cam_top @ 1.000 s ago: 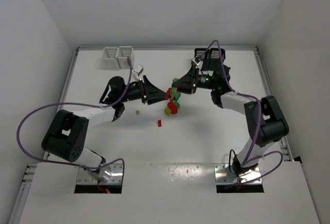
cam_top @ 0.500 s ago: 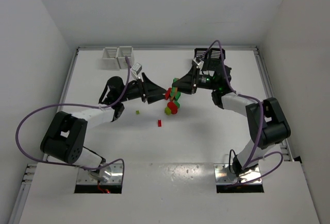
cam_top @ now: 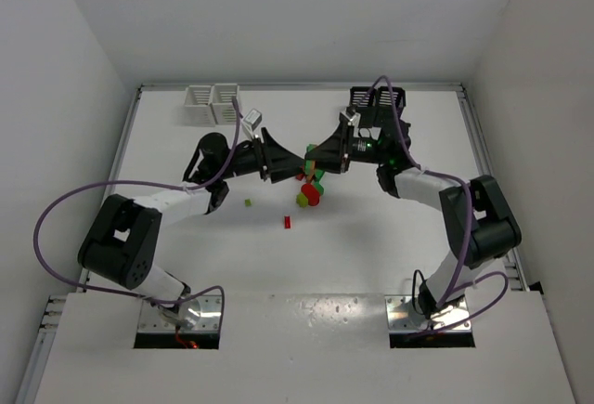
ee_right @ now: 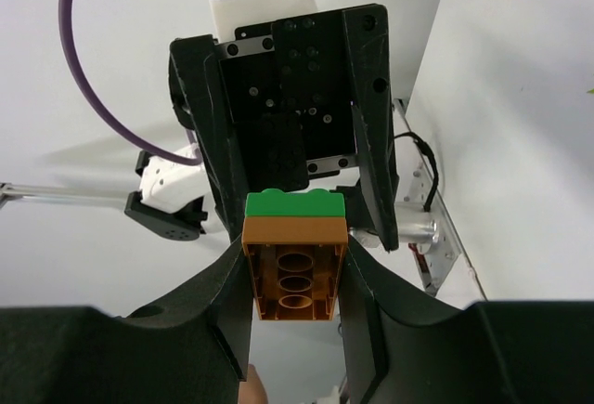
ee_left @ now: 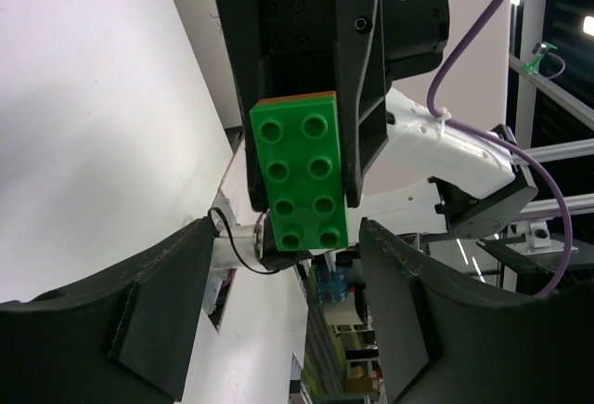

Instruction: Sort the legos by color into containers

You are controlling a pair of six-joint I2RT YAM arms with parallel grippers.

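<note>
My right gripper (ee_right: 295, 269) is shut on a joined lego (ee_right: 295, 265), an orange brick with a green brick stacked on it. In the left wrist view the green face (ee_left: 299, 176) hangs end-on between my left gripper's (ee_left: 286, 229) fingers, which stand open on either side without touching it. From above, both grippers meet nose to nose over the table's middle, left gripper (cam_top: 290, 160) against right gripper (cam_top: 316, 157). Below them lies a small heap of red and green legos (cam_top: 309, 194). The white containers (cam_top: 212, 102) and black containers (cam_top: 378, 105) stand at the back.
A single red lego (cam_top: 288, 222) and a tiny yellow-green lego (cam_top: 247, 202) lie loose nearer the front. Purple cables loop from both arms. The raised table rim (cam_top: 473, 135) runs along the right side.
The left gripper has moved up and right, closer round the lego that the right gripper holds, and its jaws have spread wider. The right gripper kept its grip and stayed in place.
</note>
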